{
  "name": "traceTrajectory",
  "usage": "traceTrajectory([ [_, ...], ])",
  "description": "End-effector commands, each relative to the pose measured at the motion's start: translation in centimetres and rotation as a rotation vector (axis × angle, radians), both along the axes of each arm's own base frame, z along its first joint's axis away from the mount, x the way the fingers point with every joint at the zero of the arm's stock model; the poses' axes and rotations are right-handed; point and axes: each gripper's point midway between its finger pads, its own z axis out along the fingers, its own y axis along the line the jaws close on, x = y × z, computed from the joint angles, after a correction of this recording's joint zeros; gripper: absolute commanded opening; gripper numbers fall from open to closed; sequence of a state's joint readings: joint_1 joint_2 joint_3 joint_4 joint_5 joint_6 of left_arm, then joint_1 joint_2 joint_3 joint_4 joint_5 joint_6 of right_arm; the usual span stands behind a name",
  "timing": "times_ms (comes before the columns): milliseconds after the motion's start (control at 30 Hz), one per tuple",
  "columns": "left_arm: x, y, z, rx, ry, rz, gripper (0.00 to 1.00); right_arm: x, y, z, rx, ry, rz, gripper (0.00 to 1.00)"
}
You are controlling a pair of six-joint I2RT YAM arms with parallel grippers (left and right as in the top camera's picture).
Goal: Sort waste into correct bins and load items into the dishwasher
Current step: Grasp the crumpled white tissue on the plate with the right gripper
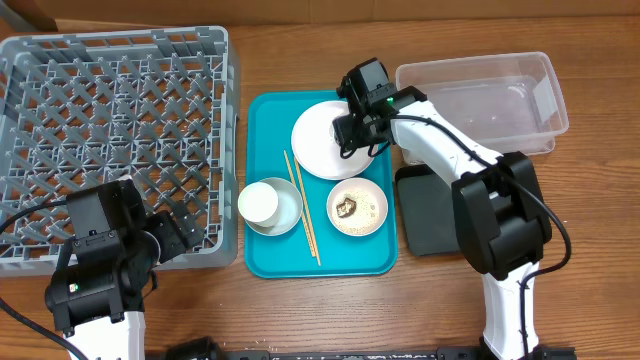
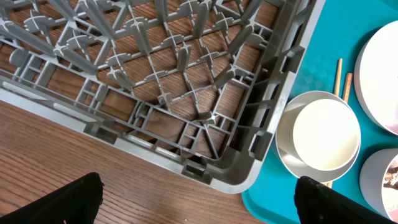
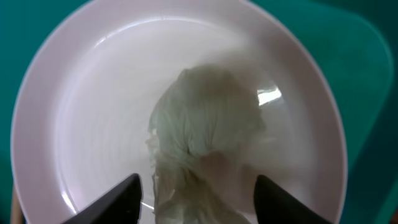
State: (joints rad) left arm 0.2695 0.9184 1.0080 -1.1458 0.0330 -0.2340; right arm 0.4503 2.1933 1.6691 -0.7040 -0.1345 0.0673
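My right gripper (image 1: 355,135) (image 3: 199,202) is open, low over the white plate (image 1: 312,142) (image 3: 87,93) on the teal tray. A crumpled white tissue (image 3: 205,118) lies on the plate between the two fingers; in the overhead view the gripper hides it. A white bowl (image 1: 372,192) holds a brown food scrap (image 1: 346,208). A white cup (image 1: 259,202) (image 2: 326,134) sits in a grey-blue bowl (image 1: 292,212). Chopsticks (image 1: 302,205) lie between the bowls. My left gripper (image 2: 199,199) is open and empty over the table by the grey dish rack's (image 1: 110,110) (image 2: 186,81) front right corner. The red wrapper is not in view.
The teal serving tray (image 1: 270,258) (image 2: 273,199) lies between the rack and the bins. The clear tub (image 1: 480,100) stands at the back right. The black tray (image 1: 425,215) lies in front of it, partly under my right arm.
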Motion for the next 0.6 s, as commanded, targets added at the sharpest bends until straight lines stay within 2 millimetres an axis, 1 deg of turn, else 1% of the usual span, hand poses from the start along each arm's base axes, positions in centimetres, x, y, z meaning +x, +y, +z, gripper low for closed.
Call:
traceTrajectory([
  [0,0.2,0.0,1.1,-0.003,-0.034,0.010,1.00,-0.2,-0.1,-0.8,0.006,0.035,-0.013,0.55],
  [33,0.2,0.0,1.1,-0.003,-0.034,0.010,1.00,-0.3,-0.1,-1.0,0.001,0.044,-0.013,0.55],
  [67,0.2,0.0,1.1,-0.003,-0.034,0.010,1.00,-0.5,-0.2,-1.1,-0.001,0.049,-0.013,0.51],
  [133,0.2,0.0,1.1,-0.003,-0.034,0.010,1.00,-0.6,-0.3,-1.1,-0.004,0.055,-0.013,0.36],
  [167,0.2,0.0,1.1,-0.003,-0.034,0.010,1.00,-0.7,-0.3,-0.8,-0.005,0.057,-0.014,0.25],
  [267,0.2,0.0,1.1,-0.004,-0.033,0.010,1.00,-0.7,-0.3,0.4,0.002,0.042,-0.014,0.17],
  [400,0.2,0.0,1.1,-0.003,-0.034,0.010,1.00,0.0,-0.6,4.6,0.029,-0.022,-0.024,0.09],
  [500,0.2,0.0,1.1,-0.003,-0.034,0.010,1.00,1.0,-1.7,9.4,0.046,-0.115,-0.075,0.06],
  [567,0.2,0.0,1.1,-0.003,-0.034,0.010,1.00,1.6,-3.4,13.2,0.040,-0.204,-0.122,0.04],
])
